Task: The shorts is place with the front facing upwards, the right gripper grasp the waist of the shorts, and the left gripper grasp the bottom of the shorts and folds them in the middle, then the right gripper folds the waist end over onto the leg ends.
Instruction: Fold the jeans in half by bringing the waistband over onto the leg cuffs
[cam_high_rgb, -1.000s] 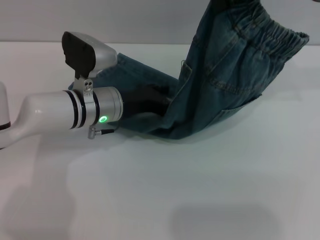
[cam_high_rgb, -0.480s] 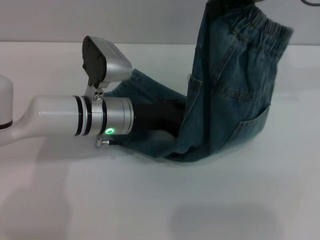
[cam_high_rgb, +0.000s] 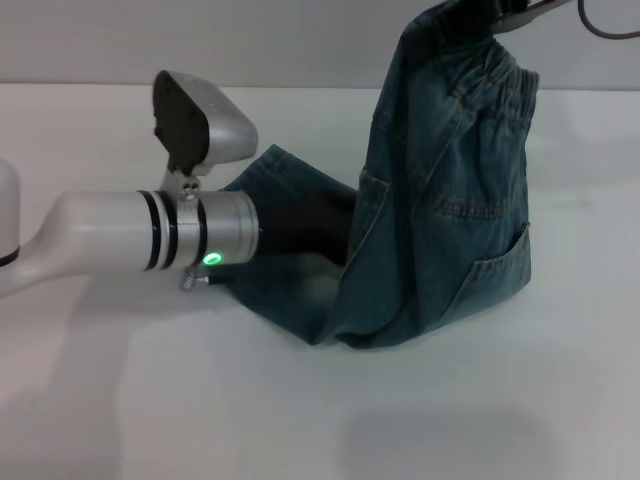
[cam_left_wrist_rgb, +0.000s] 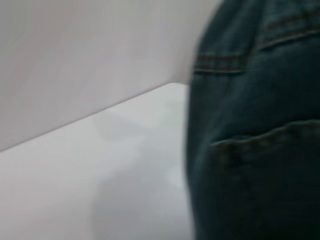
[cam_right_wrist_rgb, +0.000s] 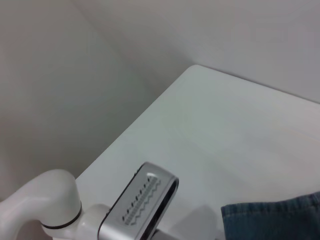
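Observation:
The blue-green denim shorts (cam_high_rgb: 440, 220) hang in a tall drape from my right gripper (cam_high_rgb: 468, 14), which is shut on the gathered waist (cam_high_rgb: 505, 85) at the top edge of the head view. The leg part (cam_high_rgb: 285, 295) lies flat on the white table (cam_high_rgb: 420, 420). The hanging cloth meets it in a fold near the front. My left gripper (cam_high_rgb: 305, 215) reaches in low from the left over the leg denim, and its tip is hidden behind the drape. The left wrist view shows pocket stitching on the denim (cam_left_wrist_rgb: 255, 150) close up.
The left arm's silver cylinder with a green light (cam_high_rgb: 210, 258) and its camera housing (cam_high_rgb: 195, 120) lie across the left of the table. The right wrist view shows that housing (cam_right_wrist_rgb: 142, 205), a denim corner (cam_right_wrist_rgb: 272, 220) and the table's far edge by the wall.
The right gripper has carried the waist leftward, so the hanging cloth now stands narrower and more upright. The fold on the table has slid toward the front. The left arm advanced right, then eased back a little.

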